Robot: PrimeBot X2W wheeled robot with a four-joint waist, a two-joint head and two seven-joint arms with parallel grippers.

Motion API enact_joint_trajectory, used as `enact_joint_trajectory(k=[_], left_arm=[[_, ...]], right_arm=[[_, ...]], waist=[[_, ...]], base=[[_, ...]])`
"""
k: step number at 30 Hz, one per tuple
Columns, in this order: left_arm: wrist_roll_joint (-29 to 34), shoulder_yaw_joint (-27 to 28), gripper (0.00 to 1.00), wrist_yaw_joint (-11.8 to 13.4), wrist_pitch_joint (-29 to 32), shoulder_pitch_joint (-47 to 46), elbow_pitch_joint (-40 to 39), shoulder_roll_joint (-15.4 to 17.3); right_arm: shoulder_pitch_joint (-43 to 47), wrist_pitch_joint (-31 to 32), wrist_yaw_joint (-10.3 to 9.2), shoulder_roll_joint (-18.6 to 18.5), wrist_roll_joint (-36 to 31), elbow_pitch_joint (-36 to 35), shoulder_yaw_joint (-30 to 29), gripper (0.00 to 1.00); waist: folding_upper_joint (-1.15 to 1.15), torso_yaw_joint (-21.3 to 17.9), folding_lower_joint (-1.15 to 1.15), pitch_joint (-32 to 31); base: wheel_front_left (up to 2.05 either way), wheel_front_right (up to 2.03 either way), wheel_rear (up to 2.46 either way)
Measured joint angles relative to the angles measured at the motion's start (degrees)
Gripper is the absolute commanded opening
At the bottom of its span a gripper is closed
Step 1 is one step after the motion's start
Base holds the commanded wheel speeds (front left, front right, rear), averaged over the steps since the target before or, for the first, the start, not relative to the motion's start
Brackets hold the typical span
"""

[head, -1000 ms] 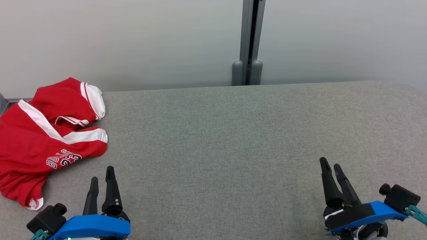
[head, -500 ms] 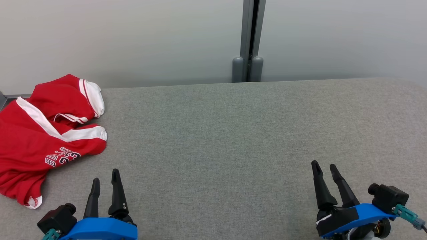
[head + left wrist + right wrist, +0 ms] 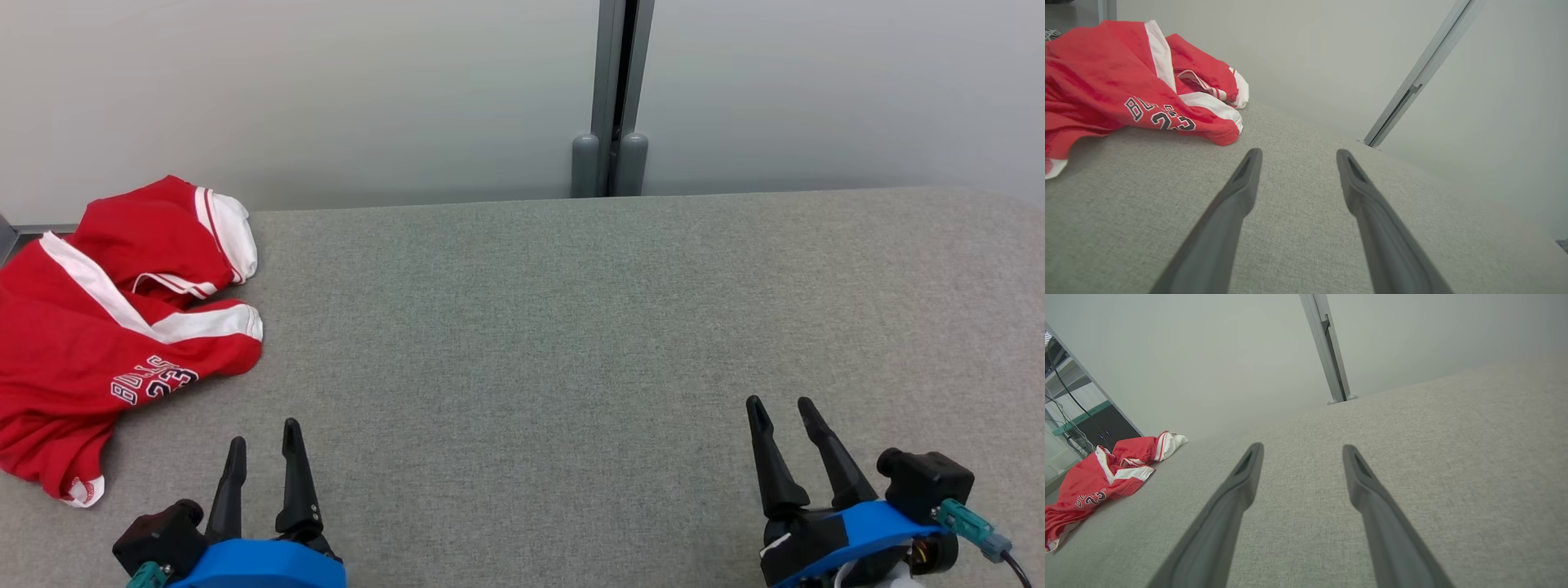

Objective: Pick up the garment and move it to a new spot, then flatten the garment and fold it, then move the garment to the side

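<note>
A red garment [image 3: 106, 335] with white stripes and dark lettering lies crumpled at the far left of the grey table [image 3: 571, 327], partly past the head view's left edge. It also appears in the left wrist view as the garment [image 3: 1118, 81] and, small, in the right wrist view as the garment [image 3: 1102, 477]. My left gripper [image 3: 263, 431] hovers open near the table's front edge, just right of and nearer than the garment, holding nothing. My right gripper [image 3: 780, 404] is open and empty at the front right, far from the cloth.
A pale wall with a vertical grey metal post [image 3: 611, 98] runs behind the table's far edge. A dark shelf with cables [image 3: 1086, 424] stands beyond the table's left end.
Both grippers have sunk toward the head view's bottom edge; the left has shifted right, the right has shifted left. The head camera has moved slightly. The garment lies as before.
</note>
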Motion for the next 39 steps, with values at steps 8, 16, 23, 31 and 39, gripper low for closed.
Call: enact_joint_trajectory(k=[8,16,23,31,39], left_arm=[[3.4,-0.1,1.00,-0.1,-1.0,0.1,0.8,0.0],[6.5,-0.3,1.00,-0.3,-2.0,0.5,1.8,0.1],[8.9,-0.1,1.00,-0.4,-2.8,0.8,3.0,0.1],[11.7,0.2,1.00,-0.8,-3.6,0.8,4.2,0.1],[14.5,0.0,1.00,-0.5,-4.5,1.0,4.7,0.2]], right_arm=[[0.0,-1.0,0.01,0.0,-4.3,0.7,0.3,1.00],[-0.1,-2.0,0.02,-0.1,-8.6,1.4,0.4,1.00],[-0.1,-2.9,0.08,-0.1,-11.8,1.9,0.5,1.00],[-0.2,-3.7,0.08,-0.1,-15.2,2.5,0.6,1.00],[-0.3,-4.5,0.08,-0.2,-18.2,3.2,0.8,1.00]], waist=[[0.00,0.0,0.00,0.0],[0.00,0.1,0.00,0.1],[0.00,0.1,0.00,0.1],[0.00,0.2,0.00,0.3],[0.00,0.2,0.00,0.6]], base=[[0.00,0.00,0.00],[0.00,0.00,0.00],[0.00,0.00,0.00],[0.00,0.00,0.00],[0.00,0.00,0.00]])
